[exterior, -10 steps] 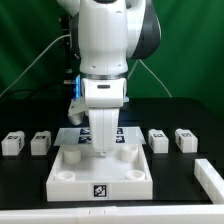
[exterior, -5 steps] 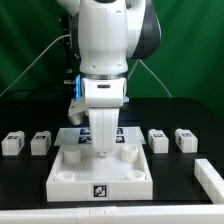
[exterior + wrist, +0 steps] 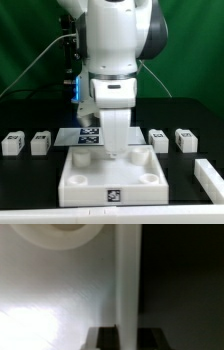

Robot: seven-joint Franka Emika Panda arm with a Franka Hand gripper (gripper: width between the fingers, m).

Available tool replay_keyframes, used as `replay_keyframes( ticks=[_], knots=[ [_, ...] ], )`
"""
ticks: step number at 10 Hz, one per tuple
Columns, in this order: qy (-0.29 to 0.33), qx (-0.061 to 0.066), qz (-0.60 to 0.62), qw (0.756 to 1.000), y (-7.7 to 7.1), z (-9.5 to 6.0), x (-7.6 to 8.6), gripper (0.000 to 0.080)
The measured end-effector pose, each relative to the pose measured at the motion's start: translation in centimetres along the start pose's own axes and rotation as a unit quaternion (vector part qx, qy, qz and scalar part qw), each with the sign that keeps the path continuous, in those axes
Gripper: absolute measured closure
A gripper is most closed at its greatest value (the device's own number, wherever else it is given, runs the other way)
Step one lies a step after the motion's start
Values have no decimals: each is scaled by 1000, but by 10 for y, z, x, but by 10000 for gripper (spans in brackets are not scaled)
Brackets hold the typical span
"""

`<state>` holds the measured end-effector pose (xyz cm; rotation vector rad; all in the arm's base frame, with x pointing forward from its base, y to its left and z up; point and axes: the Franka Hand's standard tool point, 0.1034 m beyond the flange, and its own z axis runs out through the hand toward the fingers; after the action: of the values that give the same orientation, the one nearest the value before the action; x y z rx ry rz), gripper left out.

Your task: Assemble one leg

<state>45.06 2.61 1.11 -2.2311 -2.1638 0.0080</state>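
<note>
Fingers [image 3: 103,339] clamp the rim of the large flat white square panel [image 3: 112,172], which has slid toward the exterior view's right. Small white plastic legs [image 3: 158,140] lie untouched on the black table [image 3: 25,175], so fitting has not begun.

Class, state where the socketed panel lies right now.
In the exterior view the panel lies front and centre under the tool, between two legs on that view's left and two on its right.
</note>
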Motion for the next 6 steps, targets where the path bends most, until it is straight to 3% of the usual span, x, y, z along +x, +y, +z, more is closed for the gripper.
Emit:
replay_keyframes(
  ticks=[3,6],
  knots=[
    [14,-12,6,1000,25,1,44,736],
    [18,-18,9,1000,37,1,51,736]
  ],
)
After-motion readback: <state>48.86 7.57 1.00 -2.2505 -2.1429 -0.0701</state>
